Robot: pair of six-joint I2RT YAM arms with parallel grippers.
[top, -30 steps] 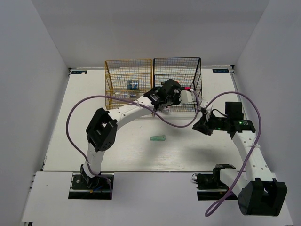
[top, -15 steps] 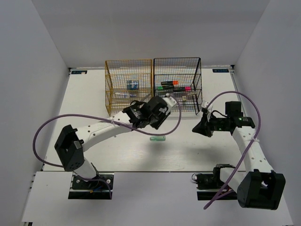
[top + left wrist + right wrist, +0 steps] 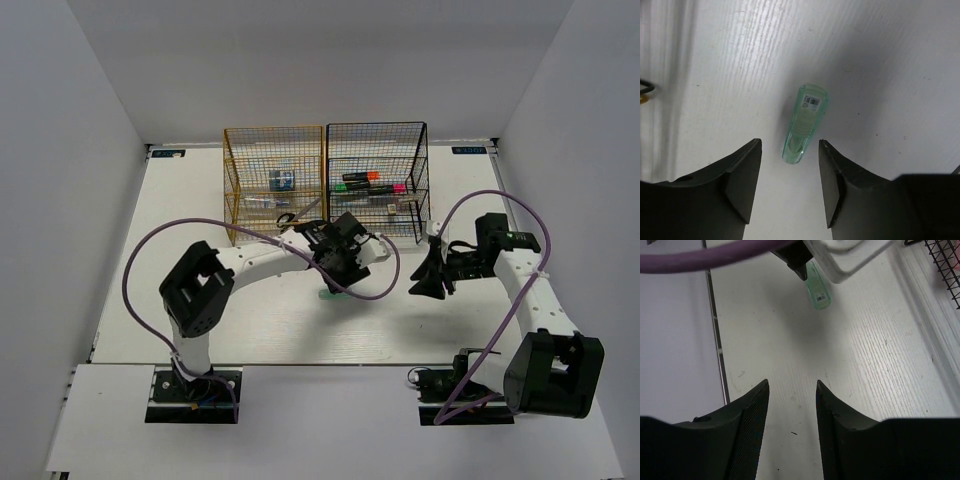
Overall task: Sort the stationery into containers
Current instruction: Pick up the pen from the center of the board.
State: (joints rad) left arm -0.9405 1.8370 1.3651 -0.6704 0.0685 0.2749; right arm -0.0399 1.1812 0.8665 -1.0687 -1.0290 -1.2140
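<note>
On the left at the back of the white surface [image 3: 250, 320] stood the gold rack [image 3: 272, 190], with a blue tape roll [image 3: 282, 180] on a middle tier and black-handled scissors [image 3: 287, 218] low near its front.

Just in front of the racks, near the middle of the surface, lay the green capsule [image 3: 805, 122], flat on its side. In the left wrist view its long axis ran a little off vertical. The wider end pointed away from the wrist and slightly right, and the narrow end pointed back into the gap between the left fingers [image 3: 740, 180]. Those fingers stood wide, one on each side of the narrow end, with bare surface showing on both sides and no contact. A small white barcode sticker [image 3: 812, 100] sat near the wider end, its print too small to read. From above, the left wrist hid only part of the capsule.

The black rack [image 3: 378, 150] stood touching the gold one on its right, with highlighters [image 3: 368, 180] lying crosswise on an upper tier, their green, orange and pink caps showing.

Farther right, the right fingers [image 3: 745, 420] were spread apart above bare surface with nothing between them.
</note>
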